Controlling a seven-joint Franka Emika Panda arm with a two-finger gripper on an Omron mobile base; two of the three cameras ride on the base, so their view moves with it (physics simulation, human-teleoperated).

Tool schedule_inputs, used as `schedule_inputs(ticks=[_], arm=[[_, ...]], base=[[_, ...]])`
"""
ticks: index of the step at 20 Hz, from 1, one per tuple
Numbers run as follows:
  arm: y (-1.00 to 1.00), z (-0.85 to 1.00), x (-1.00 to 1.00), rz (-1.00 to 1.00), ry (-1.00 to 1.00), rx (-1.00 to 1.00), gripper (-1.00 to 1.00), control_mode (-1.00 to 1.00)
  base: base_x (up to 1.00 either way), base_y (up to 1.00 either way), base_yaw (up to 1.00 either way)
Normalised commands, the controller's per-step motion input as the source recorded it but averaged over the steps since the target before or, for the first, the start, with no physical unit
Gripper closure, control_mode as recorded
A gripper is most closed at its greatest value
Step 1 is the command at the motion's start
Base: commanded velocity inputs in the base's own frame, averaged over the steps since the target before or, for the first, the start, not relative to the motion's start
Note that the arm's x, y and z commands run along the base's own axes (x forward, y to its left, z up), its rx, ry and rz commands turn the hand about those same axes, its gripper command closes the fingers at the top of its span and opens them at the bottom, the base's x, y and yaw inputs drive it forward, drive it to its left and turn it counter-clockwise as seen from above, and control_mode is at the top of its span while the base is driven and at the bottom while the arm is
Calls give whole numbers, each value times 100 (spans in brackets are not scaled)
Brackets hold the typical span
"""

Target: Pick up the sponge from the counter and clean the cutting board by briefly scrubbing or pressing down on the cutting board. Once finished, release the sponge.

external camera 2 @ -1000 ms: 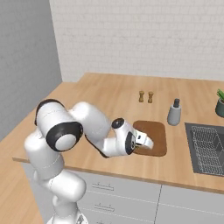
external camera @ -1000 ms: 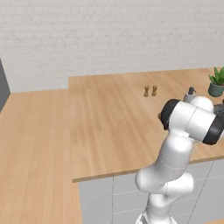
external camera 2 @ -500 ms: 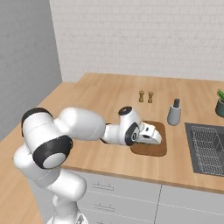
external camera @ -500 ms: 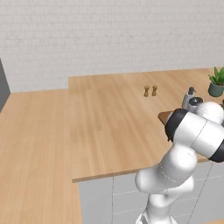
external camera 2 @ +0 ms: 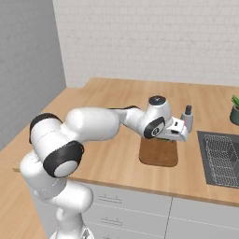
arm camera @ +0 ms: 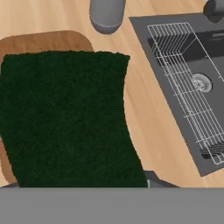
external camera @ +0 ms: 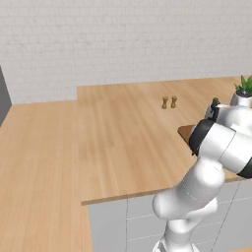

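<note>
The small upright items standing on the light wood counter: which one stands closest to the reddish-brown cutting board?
The grey cylindrical bottle with a dark cap, just beyond the reddish-brown cutting board. The pair of small brown shakers stands apart, out on open counter.

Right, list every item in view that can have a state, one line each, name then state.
sponge: held in the claw, dark green face toward the hand camera, over the cutting board.
claw: shut on the sponge, above the far end of the board.
cutting board: flat on the counter, partly hidden by the sponge.
sink: wire rack inside, no water visible.
grey bottle: upright beside the board.
potted plant: upright.
</note>
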Motion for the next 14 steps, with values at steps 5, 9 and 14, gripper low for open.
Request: schedule_inputs(ticks=[5, 9, 14], arm=[[3, -2, 65, 11, 0, 3, 100, -100], [10, -21, 71, 12, 2, 1, 100, -100], [0, -36, 21, 9, 8, 0, 100, -100]], base=[[0, 0, 0], [0, 0, 0], [0, 0, 0]])
